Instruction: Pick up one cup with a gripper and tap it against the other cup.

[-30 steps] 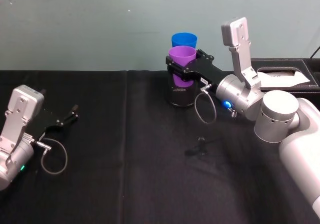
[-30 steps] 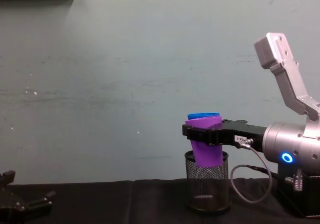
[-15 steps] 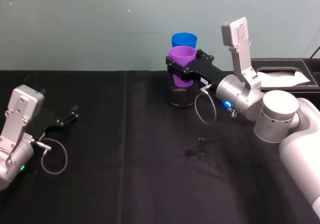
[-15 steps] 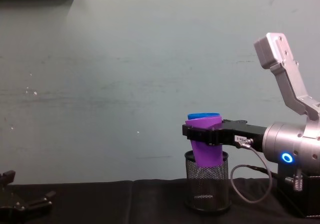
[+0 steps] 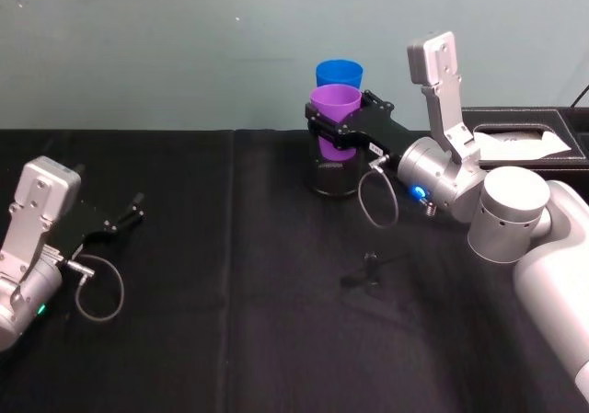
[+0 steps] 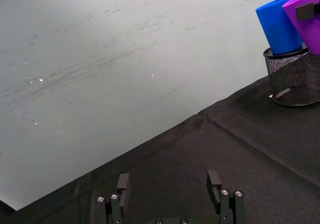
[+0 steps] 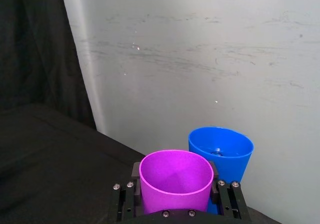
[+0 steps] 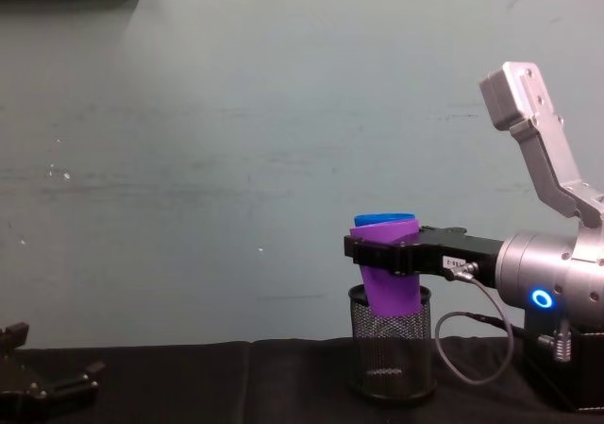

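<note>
— What's in the right gripper (image 5: 336,120)?
— The purple cup (image 5: 335,100), clamped between its jaws, base just in front of the mesh holder's rim.
— And the blue cup (image 5: 339,71)?
— Just beyond the fingertips, standing in that holder. The left gripper (image 6: 168,184) lies well apart, jaws spread.

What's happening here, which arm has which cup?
The right gripper is shut on the purple cup, holding it with its base in the air in front of the black mesh holder at the back of the table. The blue cup stands in that holder just behind it, very close; whether the two touch cannot be told. The left gripper rests open on the black cloth far to the left, holding nothing.
</note>
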